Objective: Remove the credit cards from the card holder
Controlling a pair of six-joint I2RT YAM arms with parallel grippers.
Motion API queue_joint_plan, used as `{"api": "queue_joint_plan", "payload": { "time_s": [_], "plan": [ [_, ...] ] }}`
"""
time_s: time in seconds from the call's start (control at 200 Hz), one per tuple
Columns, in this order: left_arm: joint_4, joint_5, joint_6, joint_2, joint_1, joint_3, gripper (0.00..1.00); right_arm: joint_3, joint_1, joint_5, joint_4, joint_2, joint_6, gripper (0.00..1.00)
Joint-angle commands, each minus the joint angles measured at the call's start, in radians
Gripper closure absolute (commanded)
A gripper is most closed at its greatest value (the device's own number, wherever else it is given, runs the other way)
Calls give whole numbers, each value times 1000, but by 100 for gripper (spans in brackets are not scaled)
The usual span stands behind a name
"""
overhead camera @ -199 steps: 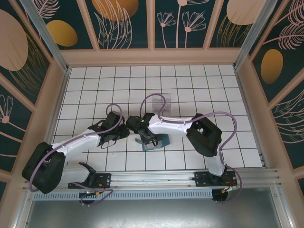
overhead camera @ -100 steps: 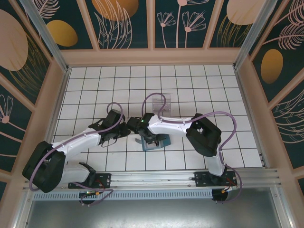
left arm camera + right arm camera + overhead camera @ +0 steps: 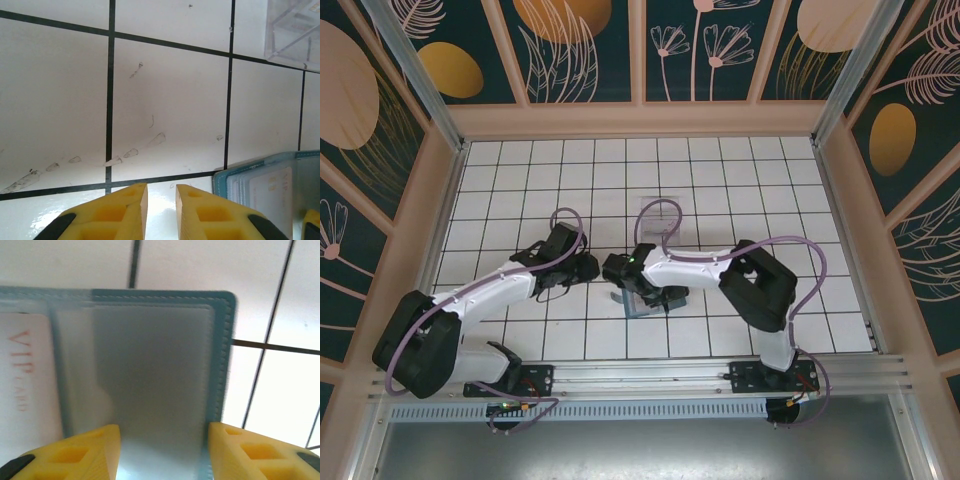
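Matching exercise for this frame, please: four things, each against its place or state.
1. card holder
2. pale card
3. clear tray
4. left gripper

A. fingers nearly together over bare tiles
B. inside the holder, red VIP print
C. lying open on the tiles
D. standing apart from the holder

Pairs: 1-C, 2-B, 3-D, 4-A

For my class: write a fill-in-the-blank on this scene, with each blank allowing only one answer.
The pale card in the card holder reads ____ in red. The fingers of the left gripper are coloured ____. In the left wrist view, the clear tray sits at the top ____.
Missing words: VIP; yellow; right.
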Motion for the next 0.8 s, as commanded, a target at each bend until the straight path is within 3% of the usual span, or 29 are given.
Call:
{"api": "queue_joint_plan", "payload": {
  "time_s": [0.0, 0.24, 0.425, 0.796],
  "plan": [
    [-38, 19, 2, 11, 2, 32, 76, -55, -22, 40, 19, -64, 33, 49],
    [-50, 27, -30, 7, -11, 50, 76, -189, -79, -54, 191, -193, -18, 48],
    [-55, 18, -63, 35, -71, 86, 76, -284, -136, -97, 258, -233, -51, 49],
    [-47, 23, -120, 37, -132, 128, 76, -419, -139, -407, 481, -363, -17, 57]
  ]
}}
